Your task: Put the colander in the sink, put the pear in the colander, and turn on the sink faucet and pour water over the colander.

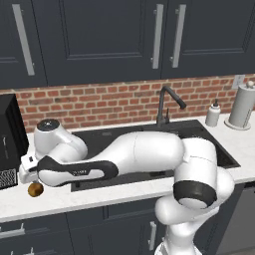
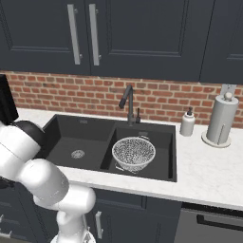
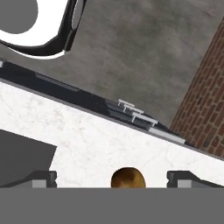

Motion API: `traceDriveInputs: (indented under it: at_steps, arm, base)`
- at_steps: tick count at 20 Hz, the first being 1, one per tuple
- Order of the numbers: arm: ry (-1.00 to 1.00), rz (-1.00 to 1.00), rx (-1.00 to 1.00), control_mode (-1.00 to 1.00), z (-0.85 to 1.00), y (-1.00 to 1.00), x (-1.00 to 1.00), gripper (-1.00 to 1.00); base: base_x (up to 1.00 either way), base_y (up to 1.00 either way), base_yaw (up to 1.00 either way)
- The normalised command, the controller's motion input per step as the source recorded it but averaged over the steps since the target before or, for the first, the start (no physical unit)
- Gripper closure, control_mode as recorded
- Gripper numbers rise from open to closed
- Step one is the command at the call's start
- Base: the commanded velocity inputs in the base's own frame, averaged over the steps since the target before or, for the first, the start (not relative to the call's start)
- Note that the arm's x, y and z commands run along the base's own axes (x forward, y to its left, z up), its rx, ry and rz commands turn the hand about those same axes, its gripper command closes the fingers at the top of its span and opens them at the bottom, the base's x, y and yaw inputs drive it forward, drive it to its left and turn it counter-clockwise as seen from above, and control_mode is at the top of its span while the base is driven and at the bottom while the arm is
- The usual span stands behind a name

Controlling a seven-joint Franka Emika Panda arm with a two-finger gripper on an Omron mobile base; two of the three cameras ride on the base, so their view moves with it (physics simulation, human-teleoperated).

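1. The pear (image 1: 35, 190) lies on the white counter (image 1: 99, 196), near the front edge and left of the sink (image 2: 61, 137), just below the robot's hand. In the hand view it sits low in the middle of the picture, between the two fingertips (image 3: 43, 179).

2. It looks small, round and firm, so it is probably light, and it may roll if nudged from one side. Its smooth skin could slip out of a shallow pinch. The widest part of its body seems the best place to hold it, with one finger on each side and the pads set low.

3. The gripper (image 3: 116, 180) is spread wide with nothing in it. The fingertips stand well clear of the fruit on both sides.

4. The colander (image 2: 134, 153) already sits in the smaller basin, on the right in the right base view. Nothing is in it yet.

5. The faucet (image 2: 128, 102) stands behind the sink against the brick wall (image 2: 161, 99), and no water is visible. A soap bottle (image 2: 188, 123) and a paper-towel roll (image 2: 220, 118) stand on the counter to the right.
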Motion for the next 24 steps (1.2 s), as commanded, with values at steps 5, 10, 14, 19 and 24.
traceDriveInputs:
  at_steps: [5,10,14,19,24]
  arm:
    - [0.0,0.0,0.0,-1.0,-0.33,0.19,0.31,-1.0]
    - [0.01,0.0,0.0,-1.0,-0.12,0.23,0.18,-1.0]
    - [0.06,-0.01,-0.02,-1.0,0.0,0.16,0.01,-1.0]
    - [0.05,-0.01,-0.06,-1.0,-0.1,0.17,0.02,-1.0]
    - [0.06,-0.01,-0.07,-1.0,-0.16,0.15,0.01,-1.0]
  base:
    - [0.0,0.0,0.0]
    - [0.0,0.0,0.0]
    - [0.0,0.0,0.0]
    - [0.0,0.0,0.0]
    - [0.0,0.0,0.0]
